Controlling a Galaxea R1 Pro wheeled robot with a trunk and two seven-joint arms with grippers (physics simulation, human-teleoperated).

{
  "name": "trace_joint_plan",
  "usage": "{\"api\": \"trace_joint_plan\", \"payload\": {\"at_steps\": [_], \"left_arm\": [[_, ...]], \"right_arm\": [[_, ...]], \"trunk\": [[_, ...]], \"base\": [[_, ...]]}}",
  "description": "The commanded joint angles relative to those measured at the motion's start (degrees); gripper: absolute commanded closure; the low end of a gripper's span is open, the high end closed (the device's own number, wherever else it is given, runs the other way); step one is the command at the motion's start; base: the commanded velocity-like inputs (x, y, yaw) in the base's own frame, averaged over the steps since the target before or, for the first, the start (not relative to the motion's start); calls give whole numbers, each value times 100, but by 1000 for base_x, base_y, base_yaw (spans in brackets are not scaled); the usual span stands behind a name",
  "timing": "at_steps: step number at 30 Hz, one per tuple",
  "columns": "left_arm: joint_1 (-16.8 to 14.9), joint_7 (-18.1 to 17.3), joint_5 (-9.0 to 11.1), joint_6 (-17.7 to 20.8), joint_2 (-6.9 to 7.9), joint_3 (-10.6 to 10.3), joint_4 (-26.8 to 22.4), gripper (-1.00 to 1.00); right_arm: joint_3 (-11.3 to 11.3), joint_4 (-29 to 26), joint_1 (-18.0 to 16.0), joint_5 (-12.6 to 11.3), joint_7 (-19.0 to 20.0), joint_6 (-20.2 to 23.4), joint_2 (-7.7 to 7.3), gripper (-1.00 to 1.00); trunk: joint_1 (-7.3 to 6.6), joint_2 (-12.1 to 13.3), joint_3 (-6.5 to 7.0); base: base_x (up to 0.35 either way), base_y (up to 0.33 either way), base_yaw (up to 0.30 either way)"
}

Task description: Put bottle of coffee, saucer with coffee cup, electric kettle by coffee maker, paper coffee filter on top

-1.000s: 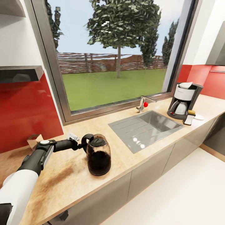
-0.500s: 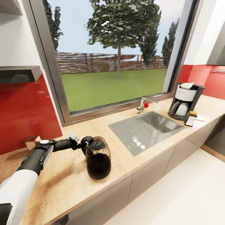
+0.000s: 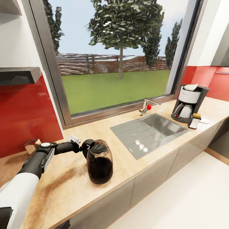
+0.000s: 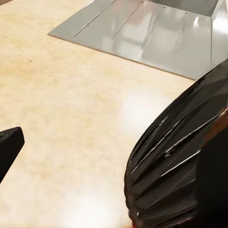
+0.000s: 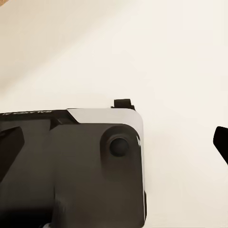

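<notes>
The electric kettle (image 3: 99,163), clear glass with a dark lid, stands upright on the kitchen countertop (image 3: 73,178) near its front edge. My left gripper (image 3: 85,147) is at the kettle's black loop handle. In the left wrist view one finger (image 4: 9,147) sits far out to the side and the kettle's dark ribbed part (image 4: 180,161) hides the other. Far right stands the coffee maker (image 3: 189,103) with a white paper filter (image 3: 190,86) on top. The bottle of coffee (image 3: 194,121) and the saucer (image 3: 204,120) sit beside it. I cannot make out the coffee cup. My right gripper (image 5: 115,142) is open over pale floor.
A steel sink with drainboard (image 3: 148,128) and a faucet (image 3: 145,107) lie between the kettle and the coffee maker. A large window runs behind the counter. A small box (image 3: 31,143) sits by the red backsplash. Part of the robot's own body (image 5: 71,171) shows below the right gripper.
The kettle has dropped slightly relative to my left arm, tilted briefly, and now stands upright. The camera has shifted a little; the arm keeps its pose.
</notes>
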Motion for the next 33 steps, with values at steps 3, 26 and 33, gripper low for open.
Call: {"api": "trace_joint_plan", "payload": {"at_steps": [3,26,33], "left_arm": [[4,-42,-29,54,-14,21,7,-100],[15,-57,-27,54,-105,21,15,100],[15,-46,-16,54,-105,21,13,100]], "right_arm": [[-49,5,-5,45,18,-20,-2,-100],[-58,4,-5,45,18,-29,-11,-100],[-58,5,-5,45,18,-29,-11,-100]], "trunk": [[4,-12,-12],[4,-12,-12],[4,-12,-12]], "base": [[16,0,0],[10,0,0],[0,0,0]]}}
